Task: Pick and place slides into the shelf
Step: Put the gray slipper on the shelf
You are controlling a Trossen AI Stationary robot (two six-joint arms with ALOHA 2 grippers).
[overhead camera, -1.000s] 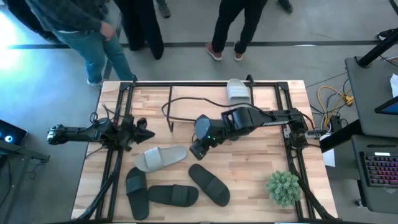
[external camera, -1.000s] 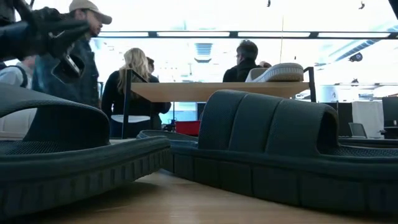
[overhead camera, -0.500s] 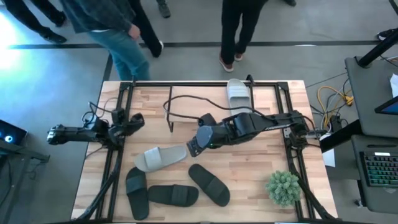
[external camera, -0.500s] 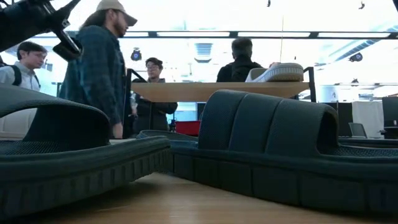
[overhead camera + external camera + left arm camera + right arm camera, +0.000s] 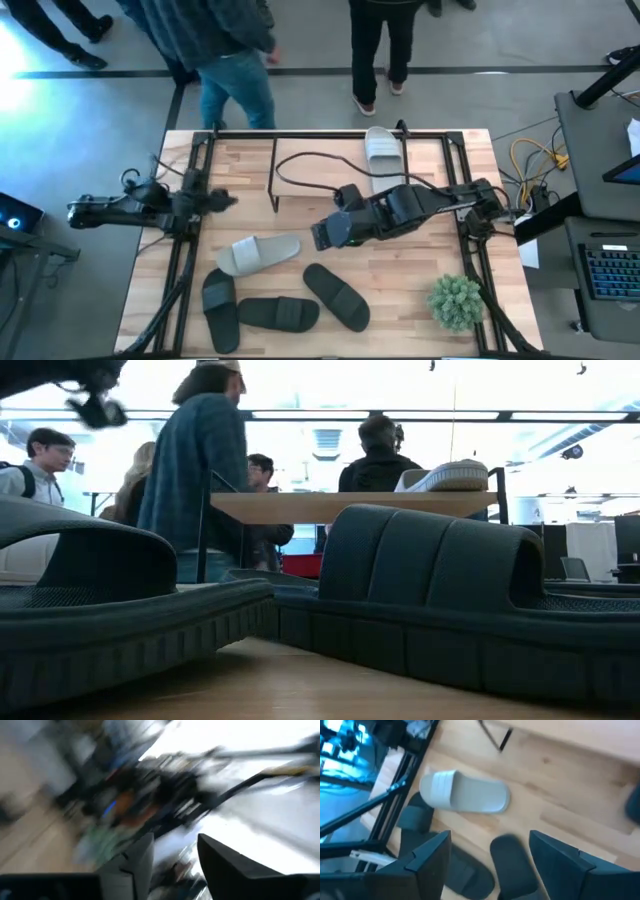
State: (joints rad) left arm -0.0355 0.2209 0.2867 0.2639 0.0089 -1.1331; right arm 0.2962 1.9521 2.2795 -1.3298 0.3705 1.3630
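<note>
Your right gripper (image 5: 318, 236) sits mid-table, fingers spread wide and empty, just right of the light slide (image 5: 258, 253) lying flat on the tabletop. Three dark slides (image 5: 281, 313) lie along the near edge. Another light slide (image 5: 381, 148) rests on the shelf (image 5: 300, 146) at the far side. Left gripper (image 5: 226, 200) hovers at the left edge, jaws partly apart, empty.

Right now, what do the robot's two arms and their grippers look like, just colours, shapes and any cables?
Both arms are dark, nearly black, built from jointed tube-like segments. The right arm is bulkier at its wrist; its right gripper ends in two flat, wedge-shaped dark fingers. The left arm carries loose black cables by its wrist; the left gripper shows two dark fingers.
</note>
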